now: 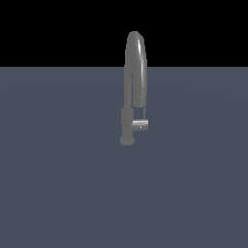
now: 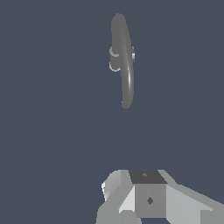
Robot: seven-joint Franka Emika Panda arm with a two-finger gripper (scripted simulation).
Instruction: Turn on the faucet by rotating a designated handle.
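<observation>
Wrist view: hand (image 2: 151, 197) only partly in frame, fingers cut off, so can't tell if they're apart or together. It holds nothing and sits well apart from the faucet (image 1: 133, 87), looking down on it from above. Handle (image 1: 140, 125) is a short stub off the lower body, axis horizontal, pointing to the exterior view's right. Judgement: approach from that side.

Flat, dim, even simulator light falls on a dull blue-grey floor (image 1: 58, 184) under a black backdrop, with no cast shadows visible, soft pale highlights streaking the faucet (image 1: 134, 72) spout, brighter facets on the gripper (image 2: 144, 199) housing, and coarse, slightly soft rendering in both views
</observation>
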